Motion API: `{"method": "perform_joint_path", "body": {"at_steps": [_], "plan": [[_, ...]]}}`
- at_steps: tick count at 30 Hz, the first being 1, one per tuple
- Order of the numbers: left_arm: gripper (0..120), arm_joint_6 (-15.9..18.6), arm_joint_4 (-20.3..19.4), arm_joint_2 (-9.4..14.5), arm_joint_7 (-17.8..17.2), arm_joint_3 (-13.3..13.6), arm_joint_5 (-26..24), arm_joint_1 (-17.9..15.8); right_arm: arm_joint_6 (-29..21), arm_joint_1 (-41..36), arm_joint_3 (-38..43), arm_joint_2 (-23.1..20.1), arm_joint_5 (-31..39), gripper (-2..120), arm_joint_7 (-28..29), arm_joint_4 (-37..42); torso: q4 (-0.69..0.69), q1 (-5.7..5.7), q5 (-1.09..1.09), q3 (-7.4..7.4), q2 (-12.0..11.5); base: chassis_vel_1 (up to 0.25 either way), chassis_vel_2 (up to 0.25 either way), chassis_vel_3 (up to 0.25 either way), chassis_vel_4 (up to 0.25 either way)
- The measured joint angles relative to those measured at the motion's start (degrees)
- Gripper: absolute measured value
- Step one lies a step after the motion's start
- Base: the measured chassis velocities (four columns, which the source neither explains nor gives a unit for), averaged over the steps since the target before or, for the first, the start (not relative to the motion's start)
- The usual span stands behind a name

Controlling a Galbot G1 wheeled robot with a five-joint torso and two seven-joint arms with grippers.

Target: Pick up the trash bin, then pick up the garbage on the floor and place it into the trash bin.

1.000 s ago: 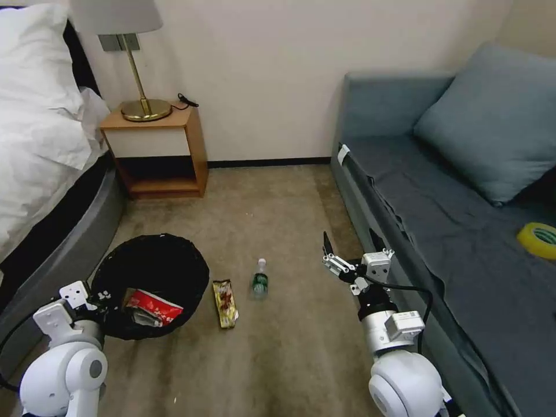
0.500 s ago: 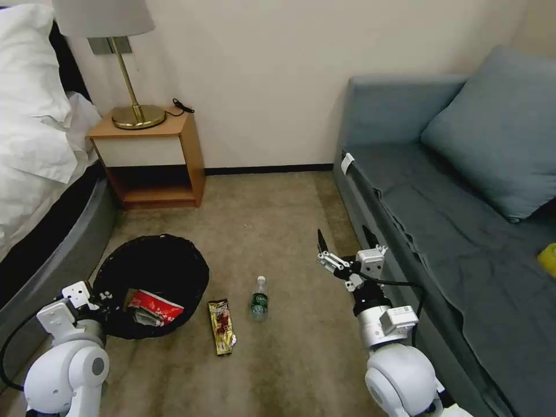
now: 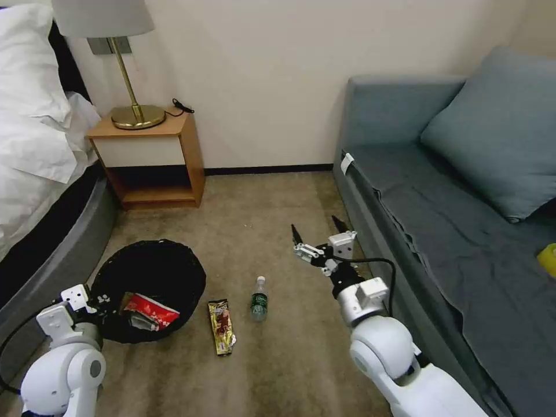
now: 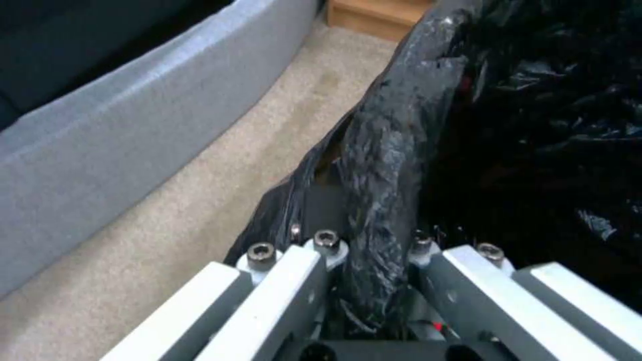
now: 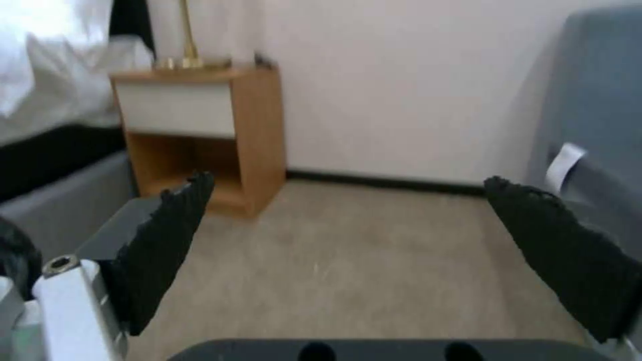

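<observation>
On the floor (image 3: 278,359), the bottle (image 3: 259,298) lies lengthwise just left of and nearer than the wide-open, empty right gripper (image 3: 318,229), while the left gripper (image 4: 371,260) pinches the trash bin (image 3: 147,289) rim.

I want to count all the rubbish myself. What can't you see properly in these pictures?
- Trash bin, head view: the red-and-white packet shows inside; anything under it is hidden by the black bag.
- Bottle and snack wrapper, head view: labels too small to read.
- Left gripper, left wrist view: shut on the bin's rim; bag plastic covers its fingertips.
- Yellow thing on the sofa, head view: cut off by the edge.
- Right gripper: open above the floor.
</observation>
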Motion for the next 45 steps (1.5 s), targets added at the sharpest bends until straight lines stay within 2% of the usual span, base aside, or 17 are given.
{"method": "perform_joint_path", "body": {"at_steps": [4,5,8,9,12,13,15,20,21,22,26,27,31,45], "plan": [[2,-0.48,0.00,0.53,0.61,-0.51,0.18,0.28,-7.47,5.43,-4.41,-0.70,5.32,100,3.40,-2.11,0.00,0.00,0.00,0.00,0.00,0.000,0.000,0.000,0.000],[2,-0.48,0.00,0.53,0.61,-0.51,0.18,0.28,-7.47,5.43,-4.41,-0.70,5.32,100,3.40,-2.11,0.00,0.00,0.00,0.00,0.00,0.000,0.000,0.000,0.000],[2,-0.76,-0.09,0.48,0.73,-0.65,0.40,0.42,-15.16,11.15,-9.28,-1.09,12.54,100,7.52,-5.39,-0.01,0.00,0.00,0.00,0.00,0.000,0.000,0.000,0.000],[2,-0.76,-0.09,0.48,0.73,-0.65,0.40,0.42,-15.16,11.15,-9.28,-1.09,12.54,100,7.52,-5.39,-0.01,0.00,0.00,0.00,0.00,0.000,0.000,0.000,0.000],[2,-0.78,-0.47,0.55,0.76,-0.83,0.44,0.48,-22.35,19.67,-15.74,1.18,25.90,100,13.18,-11.45,0.01,0.00,0.00,0.00,0.00,0.000,0.000,0.000,0.000],[2,-0.78,-0.47,0.55,0.76,-0.83,0.44,0.48,-22.35,19.67,-15.74,1.18,25.90,100,13.18,-11.45,0.01,0.00,0.00,0.00,0.00,0.000,0.000,0.000,0.000],[2,-0.79,-0.47,0.59,0.76,-1.01,0.46,0.49,-23.86,23.32,-18.85,2.83,30.95,100,15.01,-15.66,0.01,0.00,-0.01,0.00,0.00,0.000,0.000,0.000,0.000],[2,-0.80,-0.47,0.54,0.76,-1.59,0.49,0.39,-24.85,28.38,-23.91,7.06,35.06,100,15.35,-28.06,0.01,0.00,-0.01,0.00,0.00,0.000,0.000,0.000,0.000],[2,-0.80,-0.47,0.54,0.74,-1.79,0.51,0.39,-24.82,29.43,-25.14,8.28,35.12,100,14.76,-32.04,0.00,0.00,-0.01,0.00,0.00,0.000,0.000,0.000,0.000],[2,-0.80,-0.47,0.54,0.74,-1.79,0.51,0.39,-24.82,29.43,-25.14,8.28,35.12,100,14.76,-32.04,0.00,0.00,-0.01,0.00,0.00,0.000,0.000,0.000,0.000],[2,-0.81,-1.26,0.36,0.69,-2.71,0.54,0.88,-22.66,31.76,-28.00,13.13,33.67,100,11.34,-45.73,0.00,0.00,-0.01,0.00,0.00,0.000,0.000,0.000,0.000],[2,-0.81,-1.26,0.36,0.69,-2.71,0.54,0.88,-22.66,31.76,-28.00,13.13,33.67,100,11.34,-45.73,0.00,0.00,-0.01,0.00,0.00,0.000,0.000,0.000,0.000],[2,-0.81,-1.83,0.19,0.59,-3.43,0.59,1.39,-20.38,32.11,-29.20,16.19,30.38,100,8.28,-54.10,0.01,0.00,0.00,0.00,0.00,0.000,0.000,0.000,0.000],[2,-0.82,-3.11,-0.57,0.54,-3.98,1.24,2.46,-16.29,32.55,-29.10,22.56,23.66,100,1.83,-66.33,0.00,0.00,0.00,0.00,0.00,0.000,0.000,0.000,0.000]]}}
